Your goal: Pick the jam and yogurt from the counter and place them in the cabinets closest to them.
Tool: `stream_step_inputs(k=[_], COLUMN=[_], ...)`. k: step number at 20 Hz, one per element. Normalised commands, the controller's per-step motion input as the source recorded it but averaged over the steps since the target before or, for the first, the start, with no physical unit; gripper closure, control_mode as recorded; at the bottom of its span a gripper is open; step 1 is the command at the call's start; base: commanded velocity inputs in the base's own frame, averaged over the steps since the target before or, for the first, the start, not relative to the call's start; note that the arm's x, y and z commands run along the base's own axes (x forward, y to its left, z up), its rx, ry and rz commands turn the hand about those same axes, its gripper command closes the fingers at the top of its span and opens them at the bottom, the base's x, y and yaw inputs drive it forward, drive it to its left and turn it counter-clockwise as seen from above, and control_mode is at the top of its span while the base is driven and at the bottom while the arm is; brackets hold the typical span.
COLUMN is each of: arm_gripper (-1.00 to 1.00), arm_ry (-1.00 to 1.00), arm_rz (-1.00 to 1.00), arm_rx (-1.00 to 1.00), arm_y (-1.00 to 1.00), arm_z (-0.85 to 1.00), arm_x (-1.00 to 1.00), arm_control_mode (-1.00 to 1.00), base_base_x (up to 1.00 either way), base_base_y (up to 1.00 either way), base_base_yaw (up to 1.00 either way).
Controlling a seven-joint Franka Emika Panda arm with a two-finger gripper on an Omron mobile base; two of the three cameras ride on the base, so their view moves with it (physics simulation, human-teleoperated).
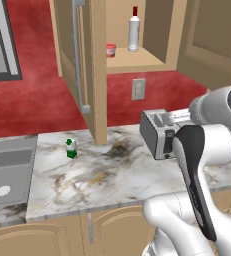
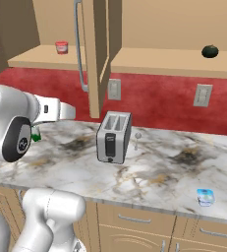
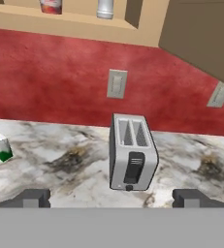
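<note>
Your gripper [image 3: 111, 198] is spread wide and empty, toaster [image 3: 132, 158] at twelve o'clock. The jam [image 2: 61, 47] sits on the open cabinets' shelf [image 2: 41, 58], so that half looks done. The yogurt [image 2: 205, 197] waits on the counter [image 2: 169, 172], five o'clock from the toaster.

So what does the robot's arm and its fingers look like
The arm is glossy white with rounded, bulbous links and dark grey to black joint covers, one a long black strip down the near link. In the hand view its fingers are two small, dark grey, blocky tips. No cables are visible.
</note>
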Motion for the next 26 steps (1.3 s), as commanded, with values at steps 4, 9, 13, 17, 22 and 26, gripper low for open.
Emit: stream_step_inputs(k=[4, 9, 13, 17, 22, 26], arm_gripper=[-1.00, -1.00, -1.00, -1.00, -1.00, -1.00], arm_ry=[0.00, 0.00, 0.00, 0.00, 0.00, 0.00], arm_rz=[0.00, 0.00, 0.00, 0.00, 0.00, 0.00], arm_rx=[0.00, 0.00, 0.00, 0.00, 0.00, 0.00], arm_y=[-0.01, 0.00, 0.00, 0.00, 0.00, 0.00], arm_z=[0.00, 0.00, 0.00, 0.00, 0.00, 0.00], arm_x=[-0.05, 0.00, 0.00, 0.00, 0.00, 0.00], arm_control_mode=[-1.00, 1.00, 1.00, 1.00, 1.00, 1.00], base_base_x=[0.00, -0.47, -0.47, -0.39, -0.21, -0.06], base_base_y=[0.00, -0.27, -0.29, -0.29, -0.32, -0.45], base_base_yaw=[0.00, 0.00, 0.00, 0.00, -0.03, -0.05])
